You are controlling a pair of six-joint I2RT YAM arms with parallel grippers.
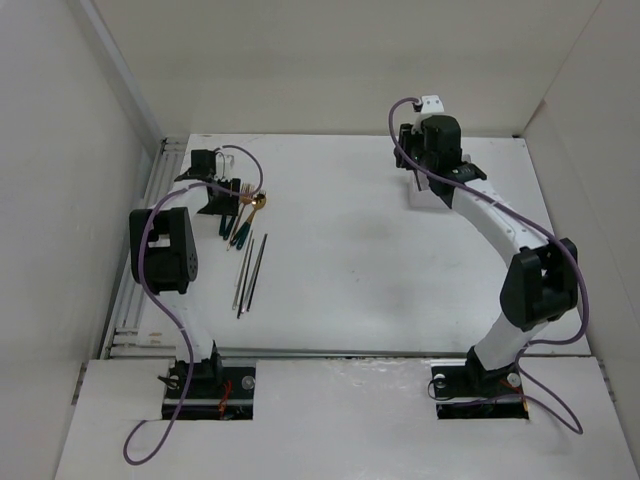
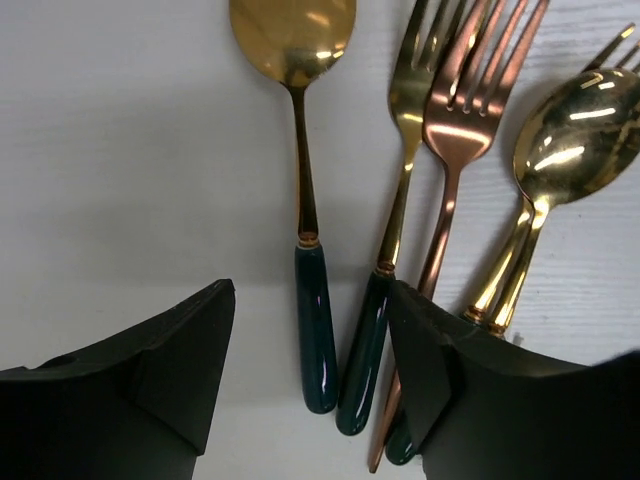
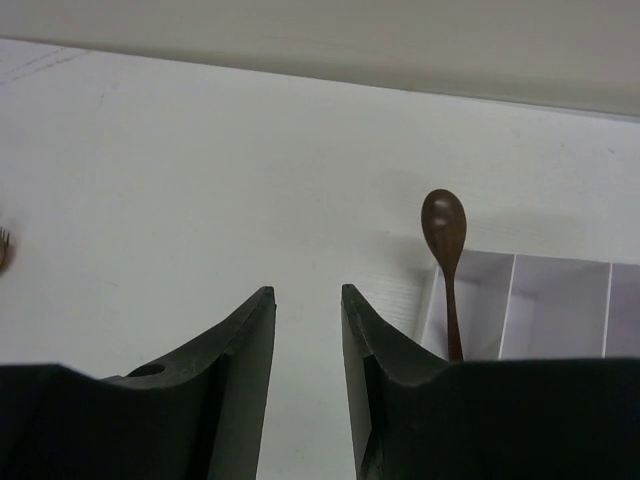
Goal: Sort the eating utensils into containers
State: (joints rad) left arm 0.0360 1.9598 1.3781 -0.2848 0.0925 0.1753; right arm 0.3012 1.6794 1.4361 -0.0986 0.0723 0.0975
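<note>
centre half-open, empty left claw [image 2: 312,300] on spoon [image 2: 305,195] handle and neighbouring fork [image 2: 395,215] handle; park slightly parted, empty right claw [image 3: 305,295].

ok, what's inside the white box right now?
One brown spoon in the leftmost compartment of the white box, its bowl poking past the rim. The next two compartments look bare where visible; the right gripper covers their near ends.
</note>
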